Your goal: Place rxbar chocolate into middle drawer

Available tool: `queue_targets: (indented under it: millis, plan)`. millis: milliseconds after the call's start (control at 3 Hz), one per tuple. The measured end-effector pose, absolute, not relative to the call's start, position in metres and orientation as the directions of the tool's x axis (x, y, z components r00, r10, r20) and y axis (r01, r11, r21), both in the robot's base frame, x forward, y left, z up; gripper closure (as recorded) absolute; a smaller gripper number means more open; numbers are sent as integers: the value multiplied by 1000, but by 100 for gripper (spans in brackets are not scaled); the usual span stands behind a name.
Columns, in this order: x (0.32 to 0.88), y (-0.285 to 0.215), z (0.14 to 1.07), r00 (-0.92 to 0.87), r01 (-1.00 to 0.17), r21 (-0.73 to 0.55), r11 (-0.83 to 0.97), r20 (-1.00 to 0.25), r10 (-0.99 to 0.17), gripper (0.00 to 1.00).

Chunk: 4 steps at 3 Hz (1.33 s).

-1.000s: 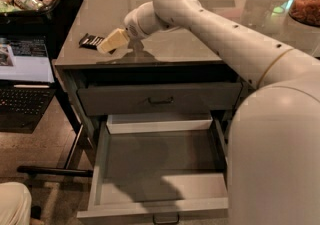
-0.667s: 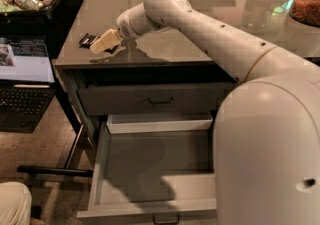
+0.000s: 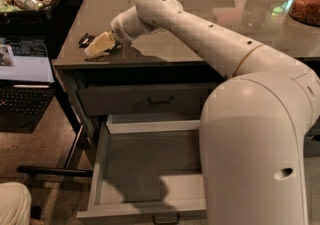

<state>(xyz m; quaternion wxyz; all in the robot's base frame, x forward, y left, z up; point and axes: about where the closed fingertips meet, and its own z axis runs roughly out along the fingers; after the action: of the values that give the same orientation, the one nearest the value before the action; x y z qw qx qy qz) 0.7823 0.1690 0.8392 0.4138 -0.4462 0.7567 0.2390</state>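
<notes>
One arm (image 3: pixel 200 34) is reaching across the counter (image 3: pixel 165 51) from the right. It is running from the big pale shoulder in the foreground up and leftward, then bending down at the wrist near the counter's front left corner. Its one gripper (image 3: pixel 94 46) is pointing left and down, sitting low on the counter top. One bar (image 3: pixel 85 39) is lying there, a small dark thing right at the gripper's tip and partly covered by it. The gripper is not gripping the bar, merely lying over it.

Two drawers are showing under the counter. The top drawer (image 3: pixel 150 100) is sitting closed with its dark handle facing out. The middle drawer (image 3: pixel 150 169) below it is standing pulled well out, its grey floor bare. The bar is up on the counter, well apart from that drawer.

To the left, one laptop (image 3: pixel 25 69) is glowing, and one black bin (image 3: pixel 55 4) is holding snacks.
</notes>
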Motion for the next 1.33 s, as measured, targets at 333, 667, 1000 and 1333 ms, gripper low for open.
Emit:
queue_targets:
  millis: [333, 667, 1000, 1333]
  plan:
    - [778, 170, 837, -265, -872, -3, 490, -839, -476, 19]
    - [773, 171, 838, -258, -872, -7, 489, -843, -472, 42]
    - [767, 170, 839, -247, -872, -16, 490, -849, -468, 66]
    - [760, 163, 840, -233, -868, -29, 495, -857, -460, 89]
